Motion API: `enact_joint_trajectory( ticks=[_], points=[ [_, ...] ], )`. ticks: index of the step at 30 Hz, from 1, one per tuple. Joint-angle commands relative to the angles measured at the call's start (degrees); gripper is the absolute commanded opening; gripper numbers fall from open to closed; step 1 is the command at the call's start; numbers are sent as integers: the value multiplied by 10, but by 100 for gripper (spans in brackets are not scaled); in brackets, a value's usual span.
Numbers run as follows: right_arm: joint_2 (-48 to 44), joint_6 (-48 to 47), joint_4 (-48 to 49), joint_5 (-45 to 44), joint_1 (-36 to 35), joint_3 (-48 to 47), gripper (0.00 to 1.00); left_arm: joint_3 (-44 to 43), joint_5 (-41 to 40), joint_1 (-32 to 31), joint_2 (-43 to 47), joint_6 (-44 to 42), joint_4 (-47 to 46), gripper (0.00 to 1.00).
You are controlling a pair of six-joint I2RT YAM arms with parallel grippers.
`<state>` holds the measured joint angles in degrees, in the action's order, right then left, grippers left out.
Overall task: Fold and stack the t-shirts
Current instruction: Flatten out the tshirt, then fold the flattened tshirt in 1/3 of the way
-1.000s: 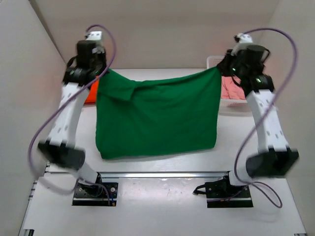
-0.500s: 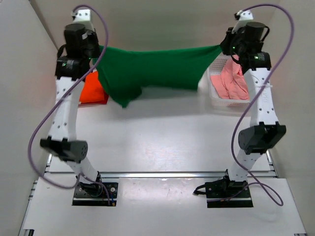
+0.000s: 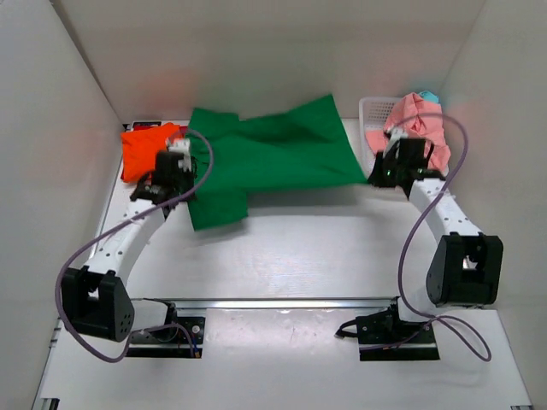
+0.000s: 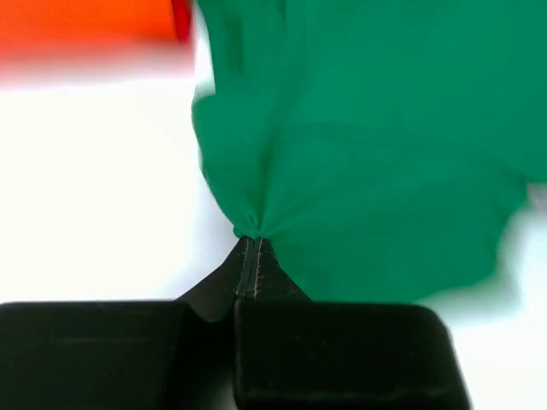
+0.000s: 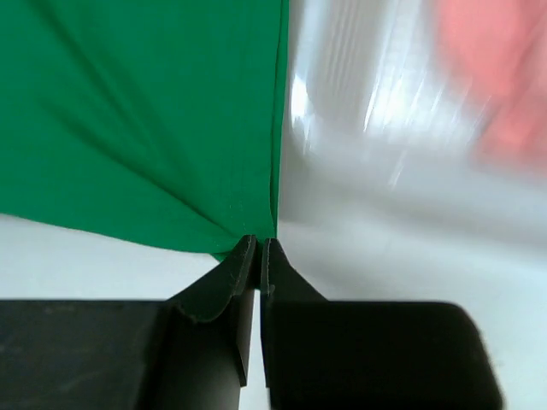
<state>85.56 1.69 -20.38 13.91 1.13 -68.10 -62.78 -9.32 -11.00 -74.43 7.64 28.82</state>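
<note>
**Overhead view, read from the near edge outward.** The near half of the table [image 3: 299, 256] is white.

- **Left gripper:** The left gripper [image 3: 188, 181] is held well above the table at about 9 o'clock from the table's centre. Its jaws are pressed together on the left edge of the dark green t-shirt [image 3: 273, 154].
- **Right gripper:** The right gripper [image 3: 373, 177] sits at about 3 o'clock and is likewise clamped on the shirt's right corner.
- **Green shirt:** The shirt stretches between the two grippers across the far half of the table, from 10 o'clock to 2 o'clock. One flap reaches toward 7 o'clock, just beside the left gripper. The near right edge throws a shadow on the table, so whether the whole cloth lies flat cannot be told.
- **Orange shirt:** The orange t-shirt [image 3: 145, 149] lies at 10 o'clock, near the green shirt's left edge.
- **Basket and pink shirt:** The white lattice basket [image 3: 373, 109] stands at 2 o'clock, just beyond the right gripper. The salmon pink t-shirt [image 3: 420, 128] is heaped in it and spills over its right rim.

**Left wrist view.** The left gripper [image 4: 255, 249] shows no gap at its tips. The dark green t-shirt [image 4: 367, 154] gathers into pleats that fan out from the pinch toward 1 o'clock. The orange t-shirt [image 4: 85, 21] appears blurred at 11 o'clock, with the table [image 4: 94, 171] between it and the gripper.

**Right wrist view.** The right gripper [image 5: 259, 246] pinches the hemmed corner of the dark green t-shirt [image 5: 137, 111], which fills the frame toward 10 o'clock. The basket [image 5: 359, 85] is blurred at 1 o'clock. The salmon pink t-shirt [image 5: 500, 77] lies beyond it at 2 o'clock.
</note>
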Motion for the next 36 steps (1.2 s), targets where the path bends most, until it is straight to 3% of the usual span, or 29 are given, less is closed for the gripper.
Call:
enact_joint_trajectory(
  ticks=[1,5,8,13,20,24,36],
  points=[
    [-108,37,20,-5,-9,112,0,105,27,-13,103,40,31,0],
    [-204,95,-28,-12,-9,228,1,193,90,-24,160,73,93,0],
    [-253,109,-64,-19,-20,270,0,204,128,-33,172,83,122,0],
    [-292,101,-102,1,15,309,1,206,121,-57,191,94,149,0],
    [-264,98,-111,-27,21,305,0,200,137,0,186,84,129,0],
    [-251,91,-101,-20,40,305,0,184,99,2,152,77,108,0],
    [-173,81,-62,-18,46,251,0,134,96,40,68,72,52,0]
  ],
)
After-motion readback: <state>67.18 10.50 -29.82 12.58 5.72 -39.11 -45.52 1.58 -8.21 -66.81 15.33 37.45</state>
